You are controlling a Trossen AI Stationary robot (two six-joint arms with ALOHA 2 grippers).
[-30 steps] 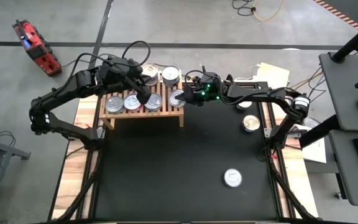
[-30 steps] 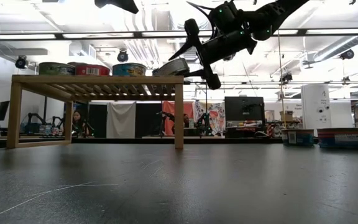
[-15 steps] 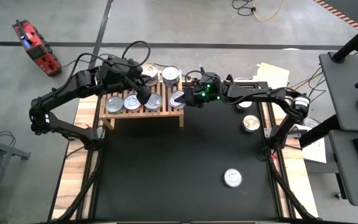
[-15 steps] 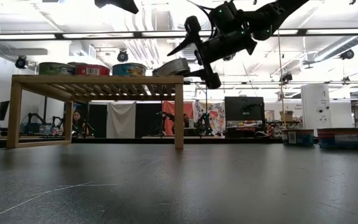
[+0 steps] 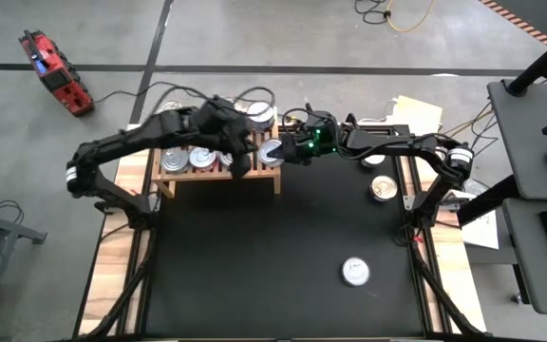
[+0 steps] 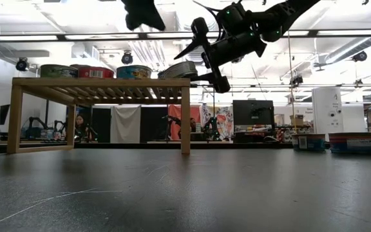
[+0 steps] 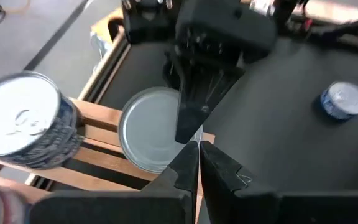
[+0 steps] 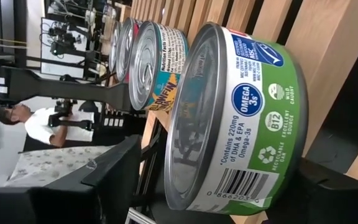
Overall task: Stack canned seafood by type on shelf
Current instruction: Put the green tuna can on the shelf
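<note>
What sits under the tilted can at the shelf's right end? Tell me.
The tilted can rests one edge on the shelf slats, between the right gripper's open fingers. Below the shelf, only black table. Its underside contact is hidden.

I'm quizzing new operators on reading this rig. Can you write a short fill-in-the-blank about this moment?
1. The green-labelled can sits between the ____ gripper's jaws.
2. That can is at the shelf's ____ end in the high view.
3. The left gripper's jaws are ____.
4. ____ cans lie on the black mat.

Missing words: right; right; shut; three
</note>
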